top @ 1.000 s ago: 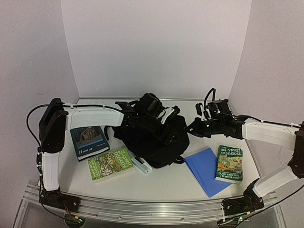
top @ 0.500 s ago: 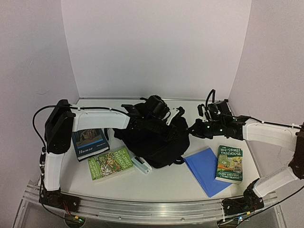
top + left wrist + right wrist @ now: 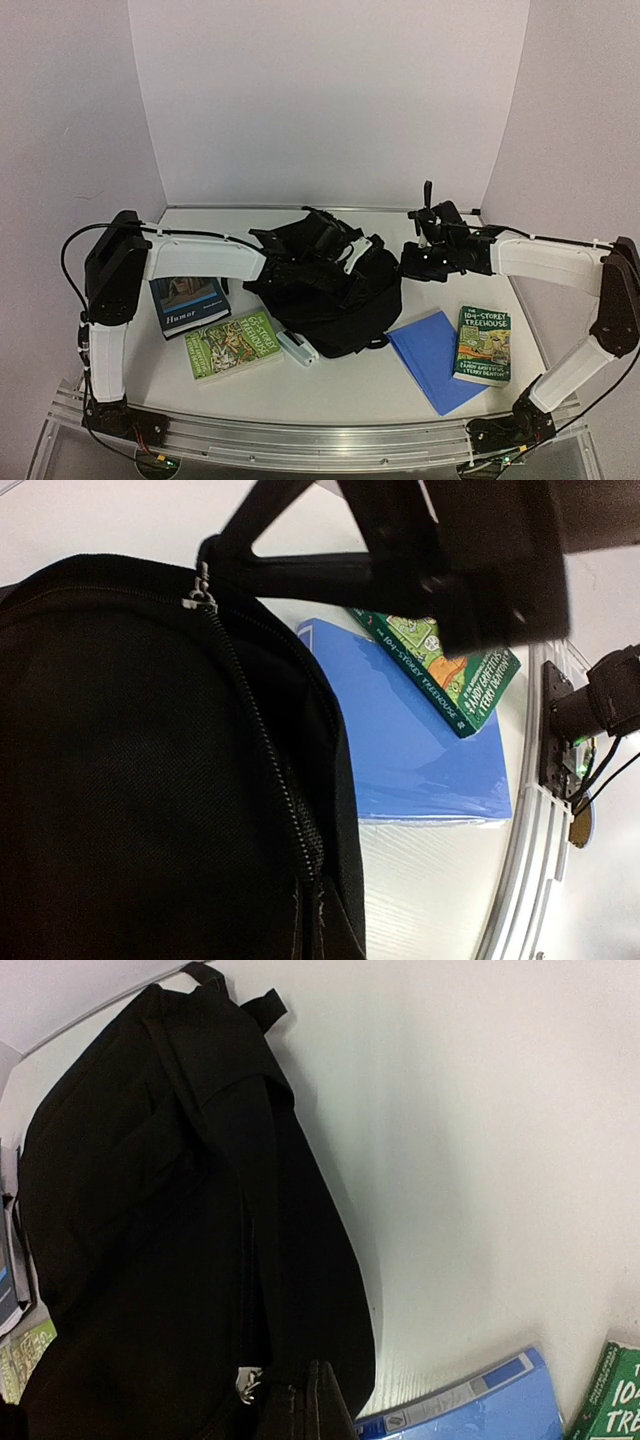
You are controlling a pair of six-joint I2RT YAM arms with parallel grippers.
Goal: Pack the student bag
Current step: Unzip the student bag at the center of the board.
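The left gripper (image 3: 332, 260), wide open a second ago, has snapped shut at the 3 o'clock side of the student bag (image 3: 330, 310), mid-counter (image 3: 350, 390). The right gripper (image 3: 410, 263) stays clenched at its 2 o'clock edge, and opening the bag likely comes next.

A large, soft black fabric student bag (image 3: 335, 310) lies slumped at the middle of the white worktop (image 3: 350, 385), a zip running along its curved edge.

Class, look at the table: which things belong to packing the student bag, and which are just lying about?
Job in hand: student bag.
Lying about, perhaps awaiting packing: Treehouse book, blue folder, green book, Humor book, small white object.
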